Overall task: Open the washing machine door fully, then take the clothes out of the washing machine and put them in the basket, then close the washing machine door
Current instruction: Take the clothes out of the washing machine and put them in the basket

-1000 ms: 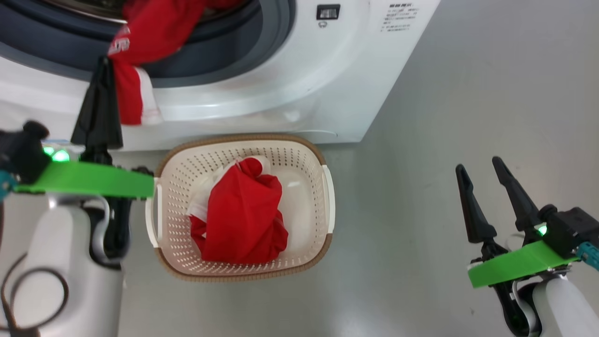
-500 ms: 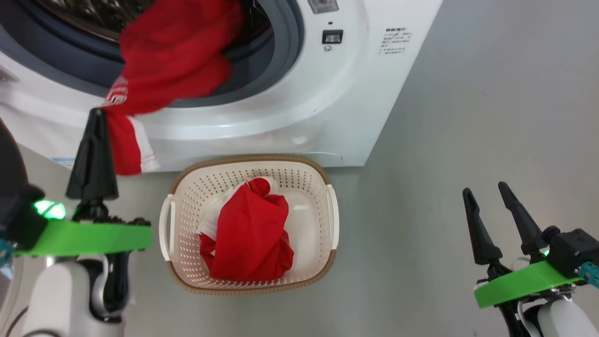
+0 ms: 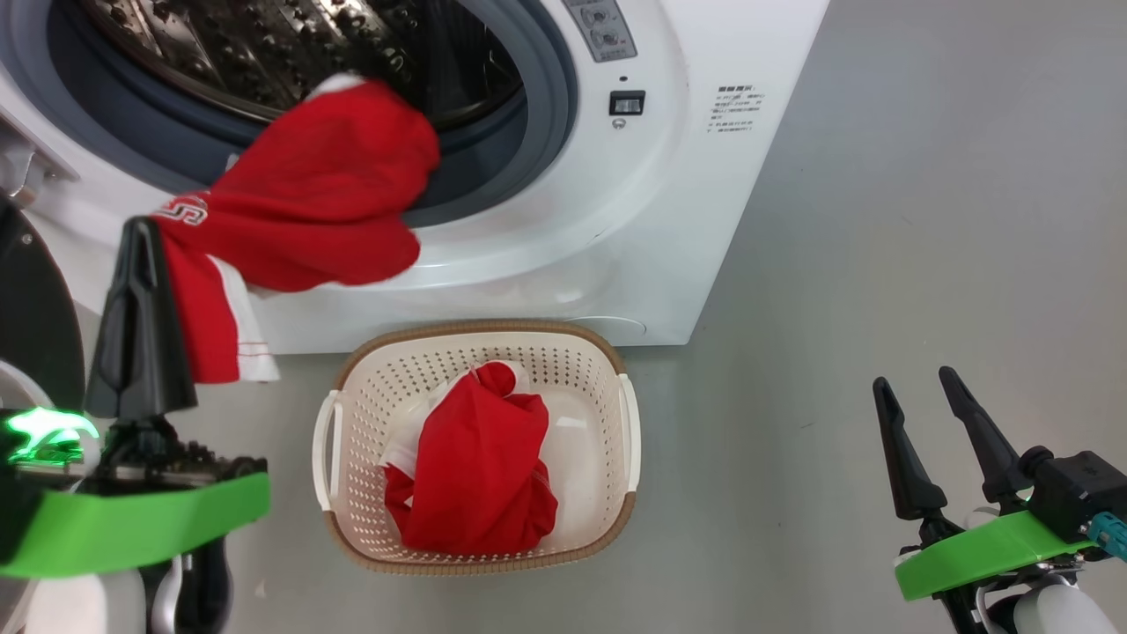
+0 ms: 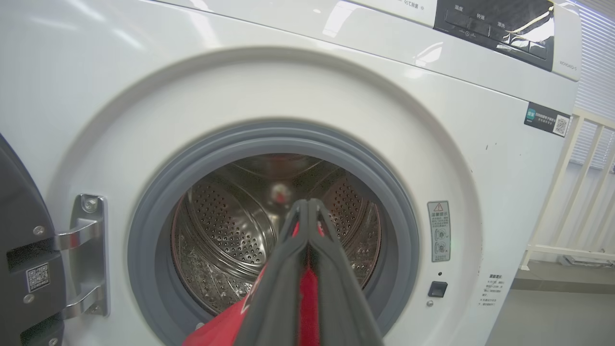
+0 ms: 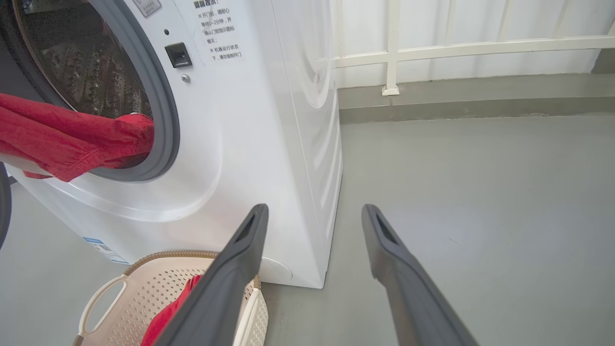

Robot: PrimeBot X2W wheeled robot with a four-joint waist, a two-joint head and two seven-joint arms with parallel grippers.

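At the far left, the door (image 3: 31, 308) of the washing machine (image 3: 616, 229) stands swung open, and its dark edge shows beside the metal hinge. Just to the right of it, the left gripper (image 3: 141, 231) has its two dark fingers pressed together on a red jersey (image 3: 308, 211), pinching the cloth close to the white lettering. The jersey is stretched out long. Its axis runs from the pinched end, near and left, up to the far right, where the other end lies over the grey rubber rim of the round opening. A short part with white trim hangs straight down from the grip, in front of the white machine front. On the floor (image 3: 880, 220), just in front of the machine, stands the basket (image 3: 572, 374), one handle at its left and one at its right. A second red garment (image 3: 480, 475) is bundled inside it. Well apart at the right, the right gripper (image 3: 913, 379) hangs over the floor with its fingers spread wide, holding nothing and pointing to the far side.
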